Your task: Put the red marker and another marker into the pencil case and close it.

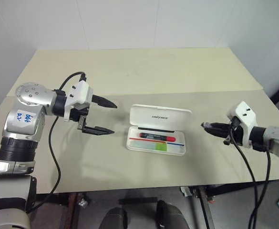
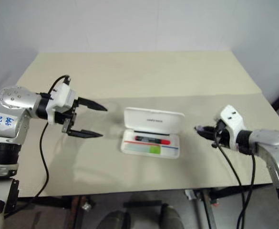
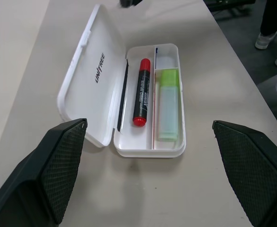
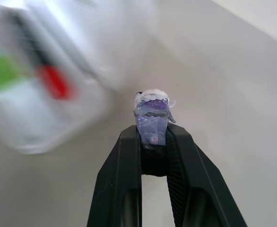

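The pencil case (image 1: pixel 160 116) lies open in the middle of the table, its white lid (image 3: pixel 93 75) folded back. Inside it the red marker (image 3: pixel 142 92) rests in the compartment beside the lid. The short light green marker (image 3: pixel 167 106) fills the outer compartment alongside it. My left gripper (image 1: pixel 114 118) hovers open just left of the case, pointing at it, with nothing between its fingers. Off to the right of the case, my right gripper (image 1: pixel 205 125) is raised above the table and is shut on a small purple and white object (image 4: pixel 152 111) that sticks out past its fingertips.
The case sits on a beige table (image 1: pixel 144 71) with bare surface behind it and on both sides. The table's front edge (image 1: pixel 144 187) runs close below the case. Black cables hang from both wrists.
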Motion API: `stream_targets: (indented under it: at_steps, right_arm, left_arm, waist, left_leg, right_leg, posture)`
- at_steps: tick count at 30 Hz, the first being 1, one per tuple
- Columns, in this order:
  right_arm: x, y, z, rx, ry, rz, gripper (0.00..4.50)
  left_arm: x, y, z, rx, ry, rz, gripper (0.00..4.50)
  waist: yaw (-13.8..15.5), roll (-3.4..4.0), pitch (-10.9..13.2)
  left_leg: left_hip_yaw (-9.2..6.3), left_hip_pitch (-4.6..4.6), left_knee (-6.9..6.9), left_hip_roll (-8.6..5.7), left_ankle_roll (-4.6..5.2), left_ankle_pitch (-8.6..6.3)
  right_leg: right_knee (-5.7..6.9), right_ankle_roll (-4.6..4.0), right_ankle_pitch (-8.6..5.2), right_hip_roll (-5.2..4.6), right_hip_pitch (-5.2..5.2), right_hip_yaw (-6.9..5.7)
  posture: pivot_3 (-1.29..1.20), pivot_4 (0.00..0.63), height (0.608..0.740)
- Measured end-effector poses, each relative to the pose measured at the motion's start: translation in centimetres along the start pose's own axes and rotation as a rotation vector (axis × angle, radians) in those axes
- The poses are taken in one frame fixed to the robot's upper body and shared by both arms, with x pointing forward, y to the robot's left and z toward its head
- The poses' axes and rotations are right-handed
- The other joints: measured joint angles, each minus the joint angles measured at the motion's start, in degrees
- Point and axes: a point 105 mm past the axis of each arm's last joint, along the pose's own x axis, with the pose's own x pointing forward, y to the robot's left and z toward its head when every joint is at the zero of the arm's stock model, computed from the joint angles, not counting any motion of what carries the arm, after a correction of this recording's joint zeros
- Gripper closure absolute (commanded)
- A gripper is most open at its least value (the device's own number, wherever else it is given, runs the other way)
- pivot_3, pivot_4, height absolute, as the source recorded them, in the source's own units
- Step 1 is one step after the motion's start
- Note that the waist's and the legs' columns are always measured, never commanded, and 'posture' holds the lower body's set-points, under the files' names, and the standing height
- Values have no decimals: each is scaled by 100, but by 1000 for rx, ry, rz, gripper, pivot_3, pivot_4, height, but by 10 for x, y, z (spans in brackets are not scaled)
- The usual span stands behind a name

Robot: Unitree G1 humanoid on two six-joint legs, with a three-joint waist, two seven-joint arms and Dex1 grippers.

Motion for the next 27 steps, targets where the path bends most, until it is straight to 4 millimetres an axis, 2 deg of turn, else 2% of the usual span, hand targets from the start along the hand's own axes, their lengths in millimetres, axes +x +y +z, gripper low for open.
stream_targets:
  at_steps: [4,8,13,21,27]
  right_arm:
    - [18,17,20,-70,-68,174,4139]
    - [42,35,25,-125,-83,320,4139]
    - [58,50,5,-103,-21,434,4139]
    - [62,43,-17,-64,35,428,4139]
    - [65,42,-23,-50,40,422,4139]
  left_arm:
    - [-2,-4,-6,-25,-15,19,0]
    - [-3,-11,-10,-46,-32,34,0]
    - [-2,-20,-18,-79,-34,41,0]
    - [-3,-21,-15,-65,-23,52,0]
    - [-3,-21,-14,-65,-34,56,0]
  waist:
    - [-25,-1,0]
    - [-14,0,0]
    - [20,-1,0]
    - [-3,0,0]
    - [-13,0,0]
  left_leg:
    - [-4,7,0,23,-2,0]
    - [-1,6,0,25,-7,-1]
    - [6,-5,1,22,-7,-1]
    - [11,-1,1,25,-12,-3]
    - [16,2,1,25,-14,-2]
  right_leg:
    - [4,0,1,-3,-1,1]
    - [3,-2,0,-4,-3,1]
    - [-2,-2,0,-7,-9,-2]
    - [2,-4,-1,-4,-10,-2]
    - [6,-4,-1,-4,-11,0]
  posture:
    - [0,150,740]
    - [0,150,740]
    - [0,150,740]
    - [0,150,740]
    - [0,150,740]
